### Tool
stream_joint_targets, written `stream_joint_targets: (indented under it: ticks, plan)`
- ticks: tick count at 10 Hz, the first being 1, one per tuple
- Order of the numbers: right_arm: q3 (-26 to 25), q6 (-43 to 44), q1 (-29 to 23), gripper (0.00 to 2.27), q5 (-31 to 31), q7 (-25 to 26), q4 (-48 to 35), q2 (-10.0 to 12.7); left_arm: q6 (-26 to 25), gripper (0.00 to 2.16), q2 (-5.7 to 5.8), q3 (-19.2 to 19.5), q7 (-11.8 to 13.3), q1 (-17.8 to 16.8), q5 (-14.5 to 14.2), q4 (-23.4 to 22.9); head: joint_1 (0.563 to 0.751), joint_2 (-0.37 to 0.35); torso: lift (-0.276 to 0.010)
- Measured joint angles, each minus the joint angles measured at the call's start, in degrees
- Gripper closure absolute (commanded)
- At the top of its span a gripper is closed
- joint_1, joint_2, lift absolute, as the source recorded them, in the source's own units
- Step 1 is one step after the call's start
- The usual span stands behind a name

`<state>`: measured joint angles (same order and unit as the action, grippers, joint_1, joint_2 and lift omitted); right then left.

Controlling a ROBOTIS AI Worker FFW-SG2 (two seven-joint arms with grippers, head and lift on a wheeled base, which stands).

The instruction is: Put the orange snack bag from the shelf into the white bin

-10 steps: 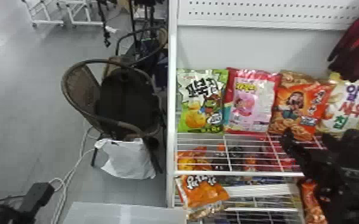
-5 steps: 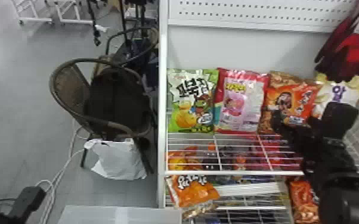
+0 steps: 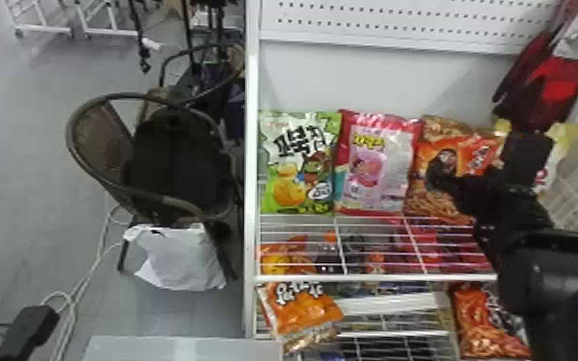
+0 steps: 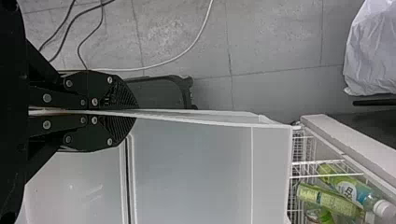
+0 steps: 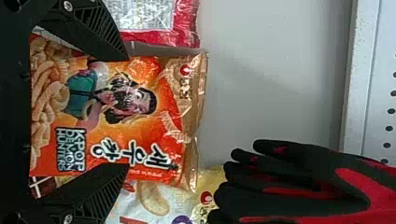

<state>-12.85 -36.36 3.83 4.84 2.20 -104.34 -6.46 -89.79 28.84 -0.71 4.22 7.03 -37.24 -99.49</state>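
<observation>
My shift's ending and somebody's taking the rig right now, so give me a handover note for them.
Left gripper: shut on the white bin's wall.
Right gripper: open, fingers on either side of the orange snack bag; I can't tell whether they touch it.
Orange snack bag: standing on the wire shelf, beside the pink bag.
Done: bin held, right gripper at the bag.
To do: grip the bag, lift it off, then likely carry it over and release it into the bin.
</observation>
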Motion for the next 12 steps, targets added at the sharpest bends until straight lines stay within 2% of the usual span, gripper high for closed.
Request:
stream_joint_targets:
  ticks: [7, 9, 10, 11, 12]
  plan:
    - [4.1, -1.1, 10.2, 0.11, -3.1, 0.8, 11.9, -2.1, 0.0, 2.13, 0.26, 1.3, 0.3, 1.4, -0.1, -0.7, 0.695, -0.098, 0.001]
    - [4.6, -0.7, 13.2, 0.15, -4.8, 1.4, 15.7, -2.5, 0.0, 2.13, 0.16, 1.3, 0.3, 1.5, -0.1, -0.7, 0.695, -0.108, 0.001]
    - [5.1, -0.3, 14.6, 0.26, -5.5, 2.0, 17.7, -2.9, 0.0, 2.13, 0.16, 1.4, 0.4, 1.6, -0.2, -0.7, 0.695, -0.111, 0.001]
    - [5.6, 0.0, 15.8, 0.53, -6.0, 2.2, 19.7, -3.3, 0.0, 2.13, 0.19, 1.6, 0.4, 1.8, -0.2, -0.8, 0.695, -0.116, 0.001]
    - [6.0, -0.1, 16.8, 1.37, -6.7, 2.4, 21.3, -3.6, 0.0, 2.13, 0.23, 1.8, 0.4, 2.0, -0.2, -0.8, 0.695, -0.117, 0.001]
